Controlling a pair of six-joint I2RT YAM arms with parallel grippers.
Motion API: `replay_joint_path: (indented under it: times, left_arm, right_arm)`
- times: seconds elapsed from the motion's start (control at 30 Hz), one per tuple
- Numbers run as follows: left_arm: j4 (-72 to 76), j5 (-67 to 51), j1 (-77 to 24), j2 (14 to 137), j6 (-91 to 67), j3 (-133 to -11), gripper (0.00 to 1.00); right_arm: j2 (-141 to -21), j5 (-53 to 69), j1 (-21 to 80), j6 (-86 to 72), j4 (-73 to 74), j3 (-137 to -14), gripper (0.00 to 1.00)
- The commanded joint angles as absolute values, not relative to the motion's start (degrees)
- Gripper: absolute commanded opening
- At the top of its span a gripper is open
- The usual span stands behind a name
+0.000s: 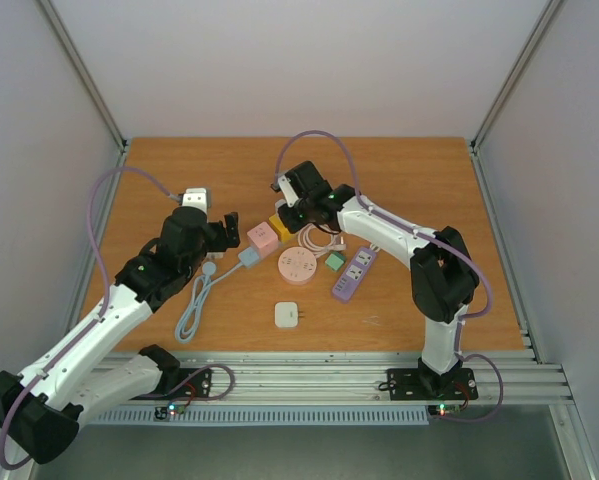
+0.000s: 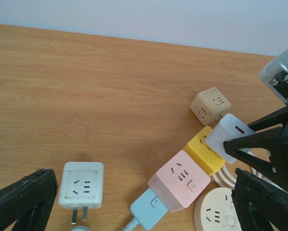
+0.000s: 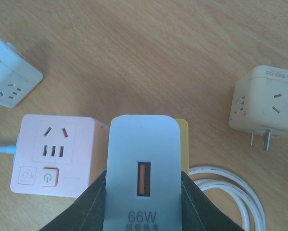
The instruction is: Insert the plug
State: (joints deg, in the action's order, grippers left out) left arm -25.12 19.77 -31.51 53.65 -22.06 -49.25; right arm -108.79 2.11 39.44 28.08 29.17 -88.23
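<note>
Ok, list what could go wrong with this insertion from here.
1. The white charger in the right tool covers most of the yellow cube, and its prongs are hidden, so they may miss the slots.
2. The left tool is open and braces nothing; pressing down could shove the yellow cube into the pink cube or tip it.
3. The white cable coil lies close beside and might snag.

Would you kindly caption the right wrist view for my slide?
Right tool holds a white 66W charger at the yellow cube, pink cube alongside.
</note>
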Motion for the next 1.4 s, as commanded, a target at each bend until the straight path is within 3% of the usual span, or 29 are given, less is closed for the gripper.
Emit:
replay_joint_path:
  times: [0.0,0.43,0.87,1.23,1.3,1.37]
  left_arm:
    - [-23.74,20.43,-31.29,53.87,-21.53,-48.78,0.99]
    - [-23.78,20.37,-31.29,54.18,-21.53,-48.79,0.99]
    - [-23.80,20.64,-31.29,54.23,-21.53,-48.78,0.99]
    - [-23.99,20.57,-31.29,54.74,-21.79,-49.20,0.99]
    - [-24.15,20.65,-31.24,54.97,-21.97,-49.30,0.99]
    - [-24.14,20.65,-31.24,55.37,-22.18,-49.45,0.99]
  right_arm:
    - [-109.30,0.18,39.72,28.56,35.07,-89.08,0.01]
    - [-112.81,4.43,39.77,28.68,37.79,-91.48,0.01]
    - [-115.62,0.19,40.40,29.07,33.93,-84.79,0.01]
    - [-118.20,-3.16,40.51,28.91,42.18,-86.40,0.01]
    - [-117.80,-3.13,40.80,28.16,42.48,-86.41,0.04]
    - [-115.81,-3.66,41.48,27.43,41.64,-86.44,0.18]
